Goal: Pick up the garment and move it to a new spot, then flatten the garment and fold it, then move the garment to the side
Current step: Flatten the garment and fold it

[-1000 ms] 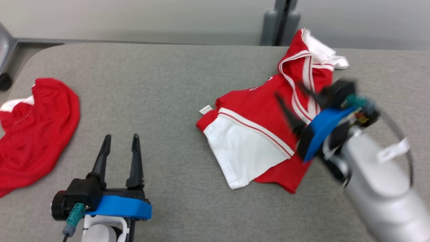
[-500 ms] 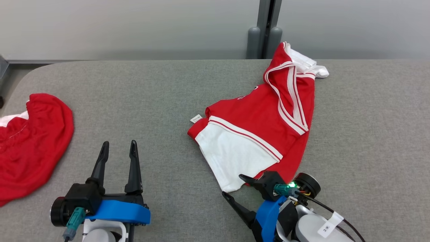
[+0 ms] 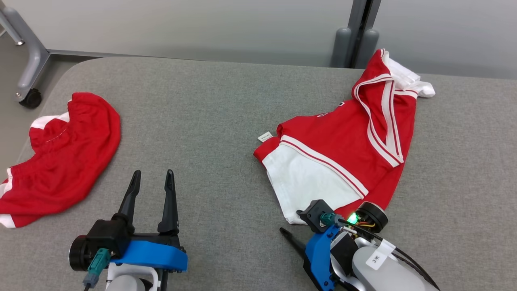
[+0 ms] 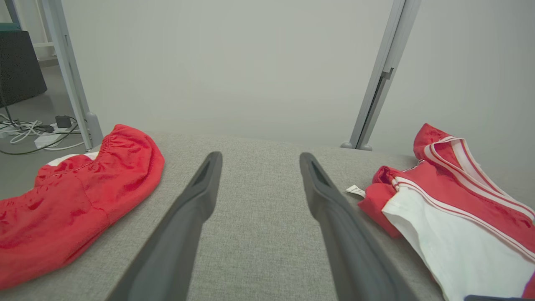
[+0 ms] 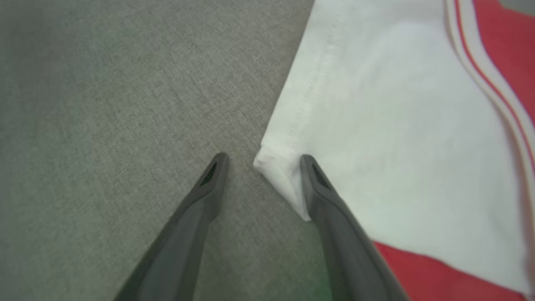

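**Q:** Supporting surface?

**A:** One table [image 3: 226, 105], covered in grey woven fabric, with a rounded far-left corner.

**Q:** Items lying directly on it?

**A:** Two. A red-and-white jersey [image 3: 343, 141] lies right of centre, crumpled and partly folded over itself — white panel toward the near edge, striped neckline toward the far edge, and a small white label [image 3: 265, 137] at its left margin. A pair of red shorts [image 3: 68, 157] with white trim lies bunched at the left edge — well apart from the jersey.
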Available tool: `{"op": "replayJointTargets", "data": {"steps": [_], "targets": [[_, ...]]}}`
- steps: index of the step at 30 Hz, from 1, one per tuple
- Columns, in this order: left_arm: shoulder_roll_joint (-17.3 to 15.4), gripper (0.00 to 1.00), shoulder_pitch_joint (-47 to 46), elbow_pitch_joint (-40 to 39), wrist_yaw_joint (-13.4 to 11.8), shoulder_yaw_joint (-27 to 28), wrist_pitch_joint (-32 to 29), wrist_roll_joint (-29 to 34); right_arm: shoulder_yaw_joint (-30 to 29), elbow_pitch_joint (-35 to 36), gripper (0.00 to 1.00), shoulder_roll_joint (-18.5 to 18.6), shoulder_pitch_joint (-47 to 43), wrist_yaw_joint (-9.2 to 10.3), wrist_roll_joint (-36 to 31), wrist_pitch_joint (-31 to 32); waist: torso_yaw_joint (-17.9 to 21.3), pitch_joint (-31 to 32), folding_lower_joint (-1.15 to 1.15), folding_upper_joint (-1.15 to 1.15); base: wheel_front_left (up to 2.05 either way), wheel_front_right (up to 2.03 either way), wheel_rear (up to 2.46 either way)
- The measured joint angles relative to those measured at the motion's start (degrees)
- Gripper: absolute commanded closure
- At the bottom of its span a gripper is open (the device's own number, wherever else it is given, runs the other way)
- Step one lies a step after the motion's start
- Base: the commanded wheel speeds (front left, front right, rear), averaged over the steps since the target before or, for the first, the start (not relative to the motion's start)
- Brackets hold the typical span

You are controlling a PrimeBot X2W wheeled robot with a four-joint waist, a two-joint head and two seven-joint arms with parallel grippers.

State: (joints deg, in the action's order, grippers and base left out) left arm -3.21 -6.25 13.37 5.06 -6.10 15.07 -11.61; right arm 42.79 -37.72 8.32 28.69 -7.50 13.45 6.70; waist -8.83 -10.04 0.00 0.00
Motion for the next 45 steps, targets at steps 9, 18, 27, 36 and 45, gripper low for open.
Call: {"op": "replayJointTargets", "data": {"steps": [9,18,27,36,45], "targets": [[0.1,0.0,0.7,0.2,-0.4,0.5,0.0,-0.1,-2.1,-0.9,1.0,-1.2,1.6,0.0,1.9,-5.6,1.5,1.7,0.0,0.0,0.0,0.0,0.0],[-0.1,0.0,2.9,-0.4,-0.7,2.3,0.0,0.0,-21.5,9.9,1.0,6.0,-2.3,0.0,-0.4,-9.7,6.2,4.0,0.0,0.0,0.0,0.0,0.0],[-0.2,0.0,3.1,-1.1,-0.9,2.9,0.0,0.0,-40.4,23.8,1.0,11.8,-13.3,0.0,-8.2,-5.3,11.1,3.7,0.0,0.0,0.0,0.0,0.0],[-0.4,0.0,2.2,-0.7,-0.5,2.8,0.0,0.1,-51.8,22.2,0.46,6.6,-19.4,0.01,-13.3,-4.0,11.5,2.7,0.01,0.0,0.0,0.0,0.0],[-0.5,0.0,2.4,-0.2,-0.4,2.7,0.0,0.3,-53.3,24.9,0.0,-1.9,-22.5,0.01,-9.1,-4.8,11.0,4.2,0.01,0.0,0.0,0.0,0.0]]}}
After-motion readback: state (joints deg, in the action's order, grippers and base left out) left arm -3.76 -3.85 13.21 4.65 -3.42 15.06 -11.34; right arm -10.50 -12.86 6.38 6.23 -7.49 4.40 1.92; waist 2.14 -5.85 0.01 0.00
